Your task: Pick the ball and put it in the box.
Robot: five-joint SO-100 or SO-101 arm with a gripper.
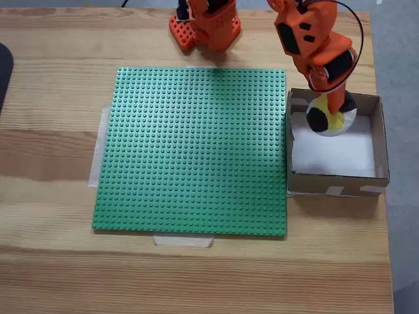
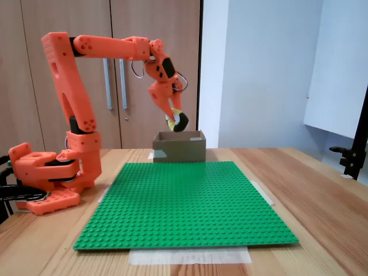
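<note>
Jaws closed on the ball (image 1: 330,116), the gripper (image 1: 332,104) pinching it from above; the soft body bulges out below the fingertips, yellow, black and white patches showing. Grip looks secure in both fixed views, though how deep the fingers bite into it cannot be told.

Position: in a fixed view from the front, the ball (image 2: 177,121) hangs clear above the box (image 2: 179,146), with open air between the ball's underside and the box rim. In a fixed view from above, the ball sits over the far part of the box's white floor, near the far wall (image 1: 334,97). Nothing else lies in the box beneath the jaws.

Surroundings: green studded baseplate (image 1: 193,150) lies just beside the box, taped to the wooden table (image 1: 52,150). Arm base (image 2: 49,172) stands well apart from the jaws, at the table's edge.

Step in hand (judgement): carry is finished or nearly so; this is the hover before release. Task is mostly done; only the drop is left.

Next move calls for: opening the jaws, perhaps after lowering a little so the ball lands on the floor and does not bounce. Being near the far wall, a small shift toward the box's middle would give more margin. The ball is soft, so it should settle rather than roll out.
</note>
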